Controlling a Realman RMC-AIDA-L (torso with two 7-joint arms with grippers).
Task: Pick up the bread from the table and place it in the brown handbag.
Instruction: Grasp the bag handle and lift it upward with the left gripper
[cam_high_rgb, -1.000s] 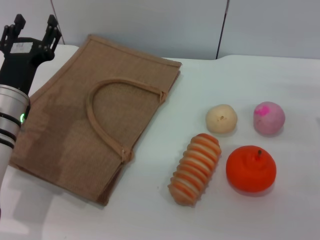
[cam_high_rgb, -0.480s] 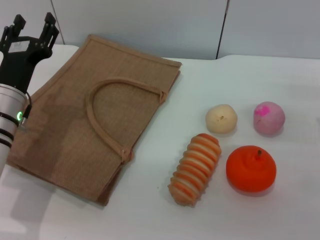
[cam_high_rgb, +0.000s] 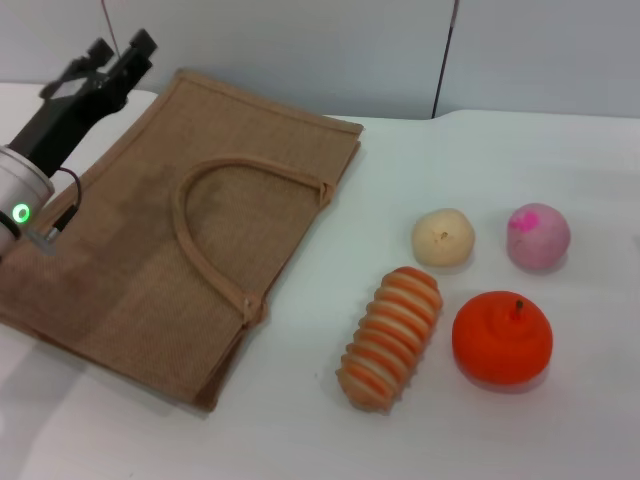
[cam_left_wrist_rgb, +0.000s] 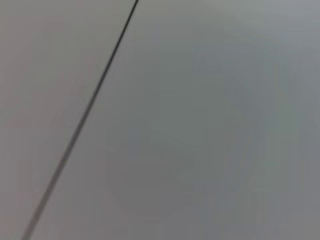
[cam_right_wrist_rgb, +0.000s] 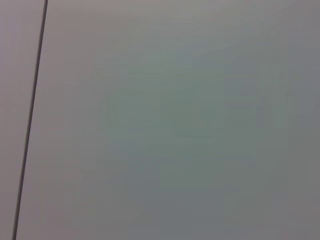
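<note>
Striped bread (cam_high_rgb: 391, 339) lies on the white table (cam_high_rgb: 560, 430) near its front edge, right of the flat bag (cam_high_rgb: 190, 255). Left gripper (cam_high_rgb: 118, 58) hovers over the bag's far left corner, fingers wide apart, holding nothing.

Lab-like test bench, plain white table (cam_high_rgb: 520, 150), grey panelled wall (cam_high_rgb: 300, 50)

The left gripper (cam_high_rgb: 120, 58) has turned. Before, its two fingers stood side by side, pointing up, at the far left edge. Now it is twisted sideways and leans to the right, with its tips nearer the far corner of the bag (cam_high_rgb: 190, 230). The arm behind it sits further left.
</note>
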